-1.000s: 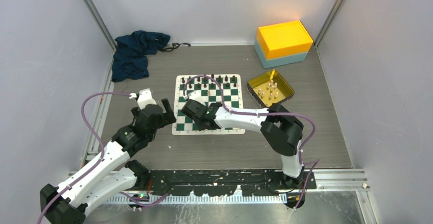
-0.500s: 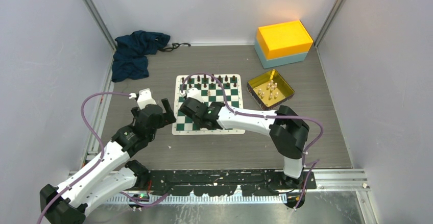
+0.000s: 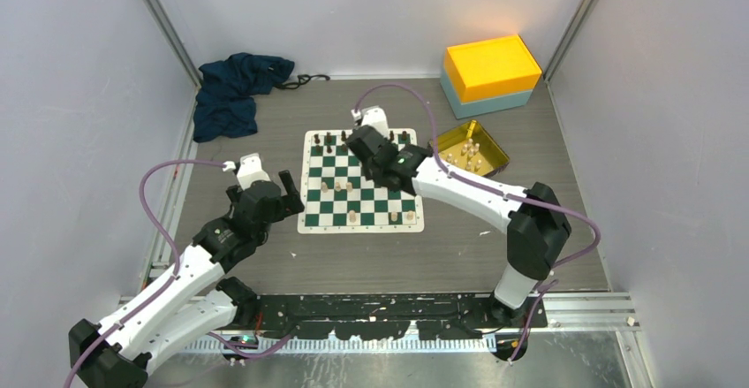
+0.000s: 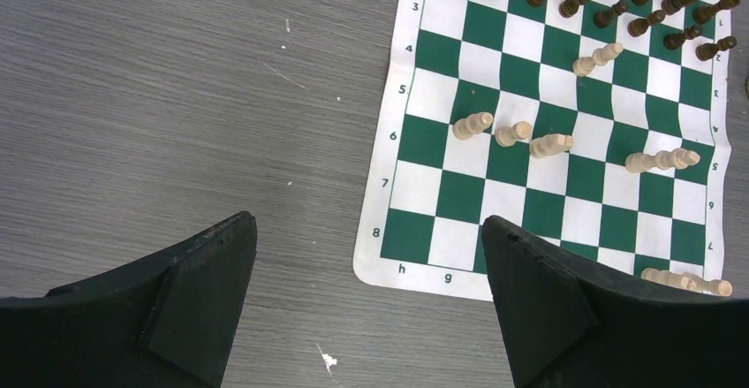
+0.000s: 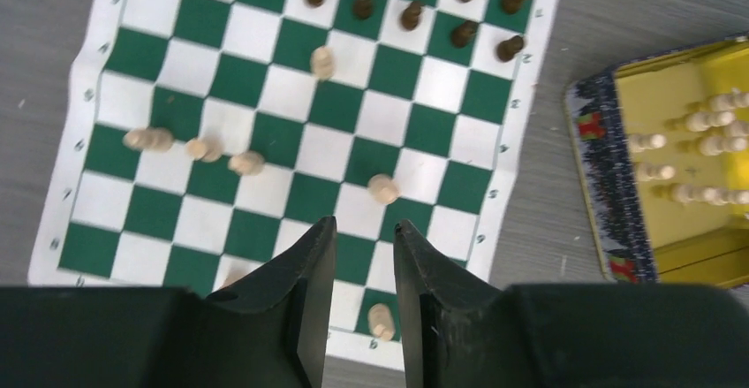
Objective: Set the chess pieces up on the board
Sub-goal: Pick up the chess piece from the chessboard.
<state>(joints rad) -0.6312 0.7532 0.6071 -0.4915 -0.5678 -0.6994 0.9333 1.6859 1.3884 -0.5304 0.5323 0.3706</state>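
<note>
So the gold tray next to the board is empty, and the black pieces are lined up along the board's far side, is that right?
Not quite. The tray is not empty: several cream pieces lie in it, as the right wrist view shows. The black pieces are indeed lined up along the board's far side.

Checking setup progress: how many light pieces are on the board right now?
8 light pieces on the board: one by the dark pieces, three clustered mid-left, one mid-right, two near the near-right corner, one partly behind the right fingers. More may be hidden.
</note>
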